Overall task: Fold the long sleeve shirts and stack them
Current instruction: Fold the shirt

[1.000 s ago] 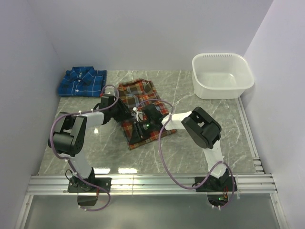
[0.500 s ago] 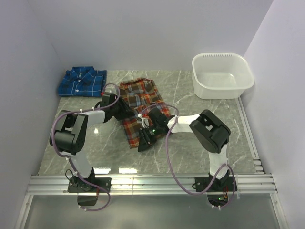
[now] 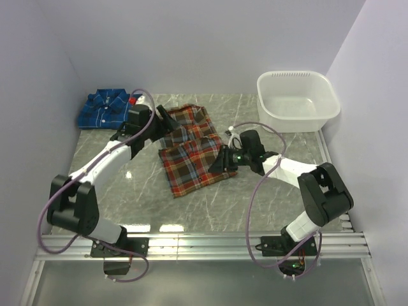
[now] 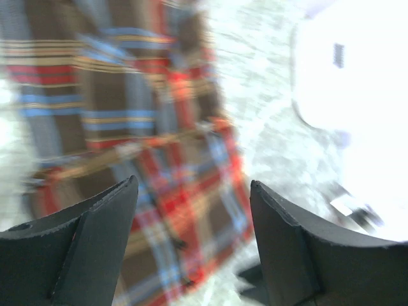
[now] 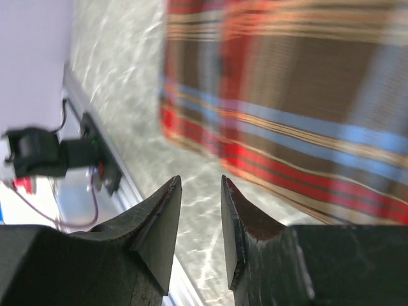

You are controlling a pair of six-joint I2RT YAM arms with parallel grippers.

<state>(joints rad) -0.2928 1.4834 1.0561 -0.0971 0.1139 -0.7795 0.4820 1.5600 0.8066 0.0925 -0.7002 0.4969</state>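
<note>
The red-orange shirt (image 3: 191, 153) lay in the middle of the marble table (image 3: 268, 191), folded into a rough oblong set at a slant. Its collar end pointed toward the far wall and its hem toward the arms, and a rumpled ridge crossed its middle. Its red, brown and light blue checks showed face up, with no sleeve trailing out. The blue shirt (image 3: 108, 108) sat neatly folded, collar up, in the far left corner, well apart from the red-orange one. The left gripper (image 3: 166, 120) was over the far left part of the red-orange shirt, near the collar. In the left wrist view its fingers (image 4: 89, 242) stood wide apart with plaid cloth and some bare marble showing between them and nothing gripped; that view was smeared, so its height above the cloth was hard to judge. The right gripper (image 3: 222, 162) sat low at the shirt's right edge, pointing leftward at it. Its fingers (image 5: 159, 223) were drawn near to each other but not together, and bare marble showed through the narrow gap, so it held nothing. Whether its tips brushed the fabric could not be told. A white tub (image 3: 298, 121) stood in the far right corner, away from both shirts and both arms. A metal rail (image 3: 204, 242) ran along the near edge by the arm bases. The left arm's purple cable (image 3: 148, 105) looped just beside the blue shirt's near corner.
</note>
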